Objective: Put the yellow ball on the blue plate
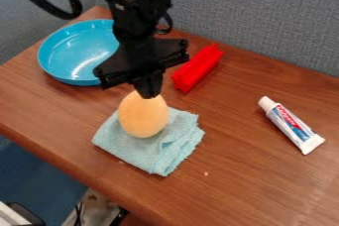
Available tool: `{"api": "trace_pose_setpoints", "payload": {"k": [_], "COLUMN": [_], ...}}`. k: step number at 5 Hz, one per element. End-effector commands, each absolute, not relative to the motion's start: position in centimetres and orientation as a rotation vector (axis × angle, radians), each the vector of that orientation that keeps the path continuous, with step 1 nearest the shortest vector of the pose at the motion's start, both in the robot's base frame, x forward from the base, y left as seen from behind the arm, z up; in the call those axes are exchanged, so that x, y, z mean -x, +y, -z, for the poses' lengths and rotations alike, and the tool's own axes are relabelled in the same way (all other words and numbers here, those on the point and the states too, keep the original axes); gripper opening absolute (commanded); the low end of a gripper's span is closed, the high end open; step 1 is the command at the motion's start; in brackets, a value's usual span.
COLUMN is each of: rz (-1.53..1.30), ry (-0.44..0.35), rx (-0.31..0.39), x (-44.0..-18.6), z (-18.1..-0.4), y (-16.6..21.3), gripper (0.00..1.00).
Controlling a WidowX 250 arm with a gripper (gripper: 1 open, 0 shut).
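orange-yellow smooth matte egg-shaped ball (pixel 143 115) is sitting on rumpled pale teal cloth (pixel 167 149), left of frame centre | black gripper (pixel 149 94) is hovering at its top, clenched, apparently grasping nothing | glossy bright-blue shallow plastic plate (pixel 66 57) is waiting, upper left | grasp, carry, release all remaining

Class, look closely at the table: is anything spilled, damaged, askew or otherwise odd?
Nothing looks spilled or damaged. The mildly untidy item is the teal cloth, rumpled and set at an angle beneath the yellow ball. The blue plate sits flat, and the toothpaste tube simply lies on its side.
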State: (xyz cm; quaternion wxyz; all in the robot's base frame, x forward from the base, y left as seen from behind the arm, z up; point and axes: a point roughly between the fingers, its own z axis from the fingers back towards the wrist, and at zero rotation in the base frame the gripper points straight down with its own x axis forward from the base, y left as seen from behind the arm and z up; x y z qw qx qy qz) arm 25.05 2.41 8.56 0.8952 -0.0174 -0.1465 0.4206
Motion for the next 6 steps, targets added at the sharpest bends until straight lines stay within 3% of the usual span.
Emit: {"api": "trace_pose_setpoints", "payload": {"k": [1, 6], "rz": [-0.847, -0.767], "ry": [-0.320, -0.323], "rx": [0.020, -0.129], "x": [-25.4, -24.9], "z": [-8.1, -1.5], "y": [2.0, 1.8], "gripper": [0.00, 0.00]}}
